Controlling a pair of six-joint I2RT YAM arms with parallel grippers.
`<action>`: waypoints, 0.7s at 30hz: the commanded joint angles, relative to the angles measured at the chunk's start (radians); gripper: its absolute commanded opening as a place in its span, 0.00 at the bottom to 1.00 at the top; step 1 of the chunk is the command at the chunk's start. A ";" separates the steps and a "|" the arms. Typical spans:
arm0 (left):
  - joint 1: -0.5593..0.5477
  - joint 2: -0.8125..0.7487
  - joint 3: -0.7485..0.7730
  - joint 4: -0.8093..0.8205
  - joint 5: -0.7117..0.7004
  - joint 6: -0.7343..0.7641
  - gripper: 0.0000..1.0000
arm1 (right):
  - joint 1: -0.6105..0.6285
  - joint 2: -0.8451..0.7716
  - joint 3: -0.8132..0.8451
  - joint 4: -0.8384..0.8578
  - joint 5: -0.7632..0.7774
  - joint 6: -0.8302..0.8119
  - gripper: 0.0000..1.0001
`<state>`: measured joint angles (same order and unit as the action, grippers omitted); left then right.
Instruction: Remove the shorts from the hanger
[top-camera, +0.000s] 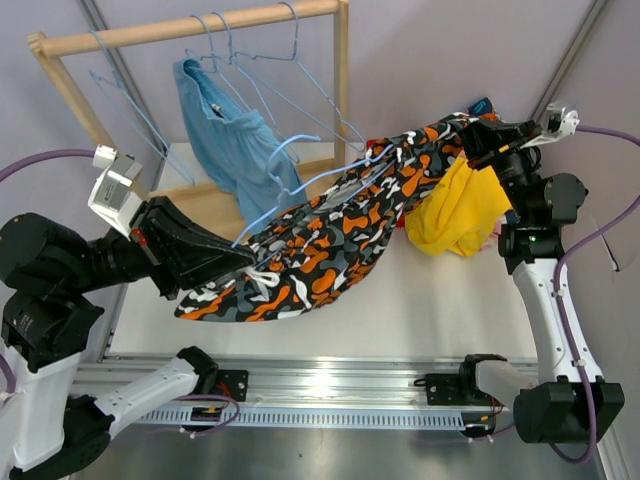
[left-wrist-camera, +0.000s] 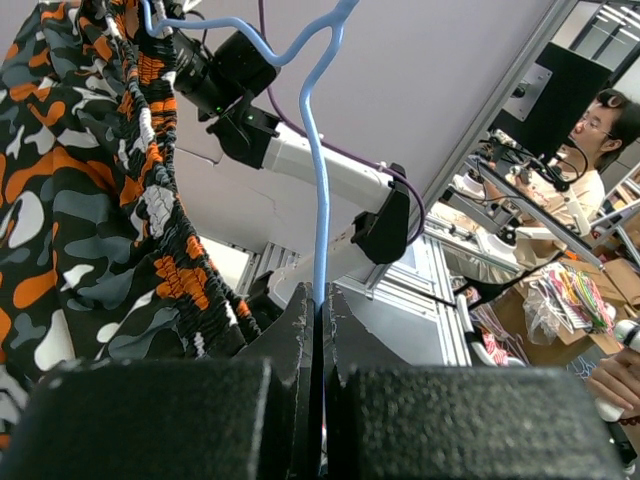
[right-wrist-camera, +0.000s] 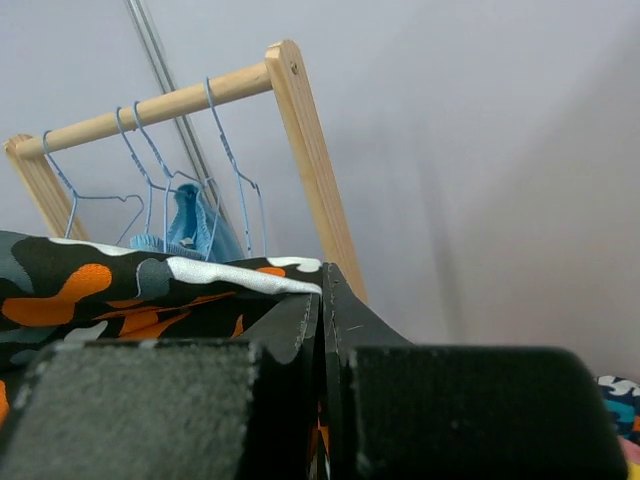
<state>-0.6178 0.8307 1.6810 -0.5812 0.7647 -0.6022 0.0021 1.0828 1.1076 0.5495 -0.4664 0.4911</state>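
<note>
The left tool (left-wrist-camera: 320, 300) is closed tight on the thin wire of a blue hanger (left-wrist-camera: 320, 190), with nothing but the wire between its fingers. The right tool (right-wrist-camera: 322, 290) is clamped just as narrow on an edge of the black-orange-white shorts (top-camera: 320, 240). These shorts hang stretched in the air between the two tools, from above the left part of the tabletop (top-camera: 430, 300) up toward its far right corner. The hanger's wire runs along their upper edge, and I cannot tell how much of it sits inside the cloth. The step in hand, I judge, is pulling this garment off its hanger, one tool anchoring the wire while the other draws the cloth. The next move calls for the two tools to part further, cloth toward the right edge or wire toward the left, until the gathered waistband slips over the hanger's shoulder; the elastic may snag there. Below the right tool, the yellow shorts (top-camera: 460, 210) lie heaped by the right edge, seemingly already freed. At the far left corner stands a wooden rack (top-camera: 200, 28) carrying light blue shorts (top-camera: 230, 140) and several bare hangers (top-camera: 310, 95). An aluminium rail (top-camera: 340, 385) runs along the near edge. Plain grey walls close in the cell, and the left wrist view shows a person (left-wrist-camera: 600, 150) at a bench beyond.
</note>
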 joint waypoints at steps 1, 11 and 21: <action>-0.017 -0.045 0.032 0.043 0.050 -0.019 0.00 | -0.060 0.025 -0.018 0.021 0.080 0.052 0.00; -0.023 -0.039 0.059 0.006 0.021 0.002 0.00 | -0.179 0.140 -0.061 0.096 0.006 0.259 0.00; -0.023 -0.010 0.078 0.001 -0.039 0.047 0.00 | -0.087 -0.024 -0.241 0.072 0.041 0.233 0.00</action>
<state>-0.6250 0.8532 1.6859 -0.6224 0.7082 -0.5655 -0.1005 1.1053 0.9287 0.6552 -0.5884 0.7555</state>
